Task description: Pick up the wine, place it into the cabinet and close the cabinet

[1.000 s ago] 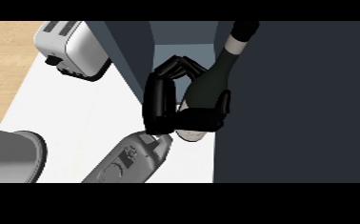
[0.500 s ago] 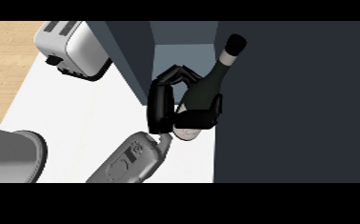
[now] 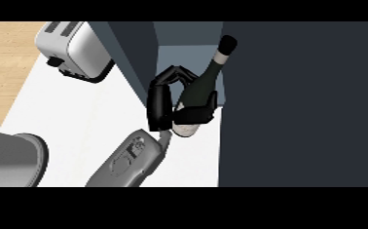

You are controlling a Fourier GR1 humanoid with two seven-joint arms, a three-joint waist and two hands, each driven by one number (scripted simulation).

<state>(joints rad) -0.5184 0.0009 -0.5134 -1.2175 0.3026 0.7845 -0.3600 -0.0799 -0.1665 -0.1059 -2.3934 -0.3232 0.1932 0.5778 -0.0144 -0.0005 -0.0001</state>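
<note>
Here, a dark cabinet (image 3: 295,106) fills the right side of the head view, its broad slate-coloured face running from the top of the scene to the bottom. To its left another dark panel (image 3: 133,62) slants down, and between the two a paler blue-grey opening shows the cabinet's inside.

The white desk (image 3: 79,121) spreads across the left and middle, and a strip of light wood floor (image 3: 18,52) shows beyond its far left edge. A grey rounded object (image 3: 18,160) sits cut off at the lower left corner. A silver toaster (image 3: 72,55) with two slots and a black knob stands at the upper left of the desk, close to the slanted panel.

A grey forearm (image 3: 129,162) rises from the lower edge, ending in a black hand (image 3: 161,101); which arm it is cannot be told from this view. The hand's fingers and thumb are curled round the lower body of the wine (image 3: 201,84).

The wine is a dark glass bottle with a pale neck band and a black capped top. It tilts, neck pointing up and to the right toward the cabinet's edge, its base lowest. Its upper half lies over the blue-grey opening, just beside the big dark face, while its base hangs above the white desk at the opening's front.
</note>
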